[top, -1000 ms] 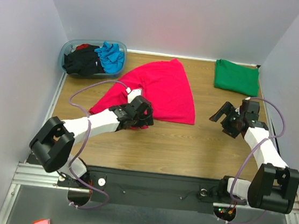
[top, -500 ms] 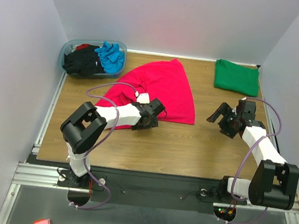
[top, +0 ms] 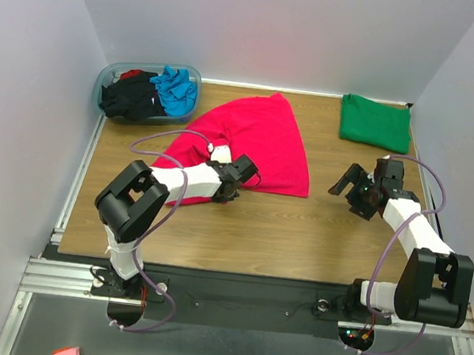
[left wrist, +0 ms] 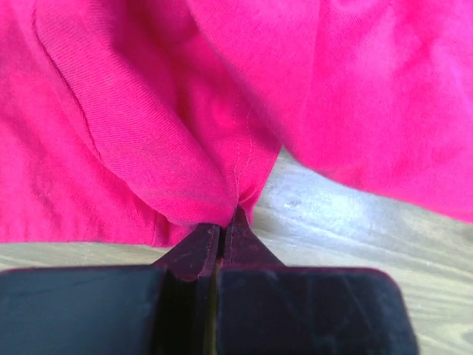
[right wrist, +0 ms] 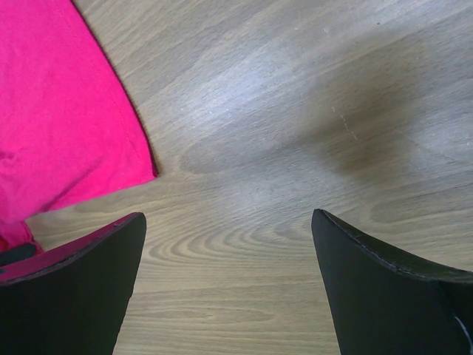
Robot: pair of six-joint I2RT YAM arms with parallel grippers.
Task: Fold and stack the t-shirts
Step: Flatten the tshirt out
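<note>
**Near edge, left.** The left fingers [left wrist: 198, 251] are pressed together on a pinched fold at the near edge of the red shirt [top: 263, 138]. Cloth bunches up out of the tips, which sit low over the wooden surface [top: 300, 227].

**Near edge, right.** The right fingers [right wrist: 384, 288] stand wide and hold nothing. They hover over bare wood, apart from the cloth, with one corner of the red shirt at the left of their wrist view.

**Middle.** The red shirt lies unfolded and rumpled, slanting from near left toward far centre.

**Far right corner.** The green shirt [top: 374, 122] is already folded into a flat rectangle.

**Far left corner.** A plastic tub [top: 104, 77] holds the black shirt [top: 130, 98], the blue shirt [top: 177, 90] and another red one in a heap.

**Step in hand, as judged.** This looks like the opening fold of the red shirt, with at least three shirts waiting. The next move probably calls for lifting the pinched edge and carrying it over the body of the shirt without dragging the whole garment. The free right fingers could take the opposite corner to keep the fold square.
</note>
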